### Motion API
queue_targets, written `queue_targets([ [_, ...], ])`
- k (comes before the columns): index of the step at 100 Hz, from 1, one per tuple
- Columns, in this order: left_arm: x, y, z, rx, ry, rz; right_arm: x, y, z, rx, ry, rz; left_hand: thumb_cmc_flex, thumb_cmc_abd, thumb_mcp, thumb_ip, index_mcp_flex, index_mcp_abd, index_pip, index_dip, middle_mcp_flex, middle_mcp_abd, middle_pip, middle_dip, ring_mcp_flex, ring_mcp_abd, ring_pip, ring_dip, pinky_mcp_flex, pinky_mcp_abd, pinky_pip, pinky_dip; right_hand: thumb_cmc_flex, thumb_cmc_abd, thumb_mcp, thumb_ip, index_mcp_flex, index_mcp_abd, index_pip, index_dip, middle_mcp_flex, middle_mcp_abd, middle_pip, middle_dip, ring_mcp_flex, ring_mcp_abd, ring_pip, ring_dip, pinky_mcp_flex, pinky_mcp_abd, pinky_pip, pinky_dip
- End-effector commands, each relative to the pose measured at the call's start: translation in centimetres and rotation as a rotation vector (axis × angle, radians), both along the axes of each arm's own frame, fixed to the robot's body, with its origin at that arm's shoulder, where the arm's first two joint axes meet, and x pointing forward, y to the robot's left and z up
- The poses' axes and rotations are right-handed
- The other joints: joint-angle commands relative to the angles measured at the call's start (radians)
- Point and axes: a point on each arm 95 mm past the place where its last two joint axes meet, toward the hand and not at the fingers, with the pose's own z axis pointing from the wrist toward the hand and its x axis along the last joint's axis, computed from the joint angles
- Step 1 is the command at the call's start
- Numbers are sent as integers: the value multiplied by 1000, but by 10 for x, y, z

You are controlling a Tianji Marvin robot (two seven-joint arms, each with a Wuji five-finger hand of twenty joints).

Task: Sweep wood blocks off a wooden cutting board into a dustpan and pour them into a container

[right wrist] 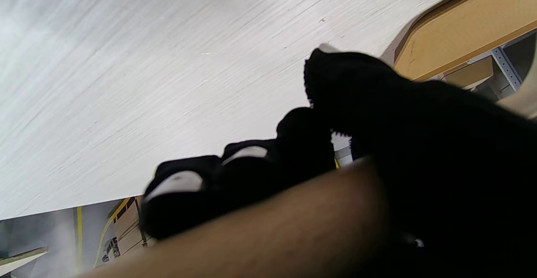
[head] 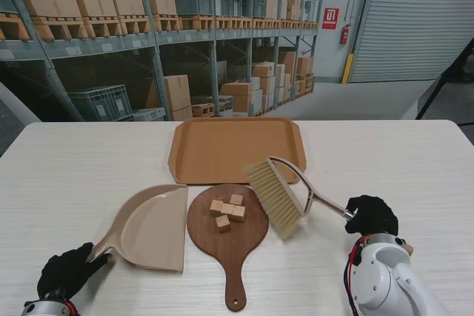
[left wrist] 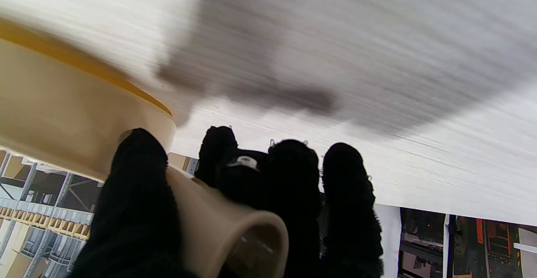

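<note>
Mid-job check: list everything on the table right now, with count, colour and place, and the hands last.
Wood blocks: about five, light wood, clustered on the cutting board's round part.
Cutting board: one, dark brown, round with handle pointing toward me, table centre.
Dustpan: one, beige, left of the cutting board, open edge beside it.
Brush: one, beige bristles, pale handle, bristles at the board's right edge.
Tray: one, tan, empty, farther from me than the board.
Table: one, whitish wood grain.
Left hand: black glove, closed on the dustpan handle.
Right hand: black glove, closed on the brush handle.
</note>
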Motion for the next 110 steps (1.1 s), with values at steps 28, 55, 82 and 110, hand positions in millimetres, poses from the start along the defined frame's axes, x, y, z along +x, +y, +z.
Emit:
queue_targets([
  [28, -1, -2, -1, -4, 13, 2, 1, 2, 0, 81, 22, 55, 159, 152, 102, 10, 42, 36, 27, -15, 48, -130, 51, 12, 65, -159, 12, -6, -13, 0, 15, 17, -81, 407, 196, -139, -270, 162, 24, -392, 4, -39, 160, 68, 61, -289, 162, 193, 101, -243, 188, 87],
  [55, -1, -1, -1, -1, 13, 3, 4, 2, 1, 86, 10, 71, 159, 153, 102, 10, 41, 37, 26, -15, 48, -130, 51, 12, 65, -160, 11, -6, -13, 2, 15, 17, 26, 576, -143, -140, -307, 367, -91, -632, 54, -43, 139, 45, 61, -305, 164, 212, 102, -265, 194, 119],
  [82, -2, 0, 0, 1, 10, 5, 4, 1, 0, 46, 12, 73, 159, 153, 102, 10, 41, 37, 26, -15, 48, -130, 51, 12, 65, -160, 12, -6, -13, 1, 15, 17, -54, 632, -257, -189, -203, 428, -53, -645, 116, -109, 236, 70, 63, -360, 235, 308, 125, -349, 295, 191],
  [110, -2, 0, 0, 3, 7, 5, 1, 0, 0, -5, 41, 94, 159, 153, 102, 10, 41, 38, 27, -15, 48, -130, 51, 12, 64, -159, 12, -5, -13, 2, 15, 17, -224, 778, -300, -86, -56, 395, -73, -325, 114, -211, 383, 67, 64, -384, 261, 329, 135, -394, 350, 164],
])
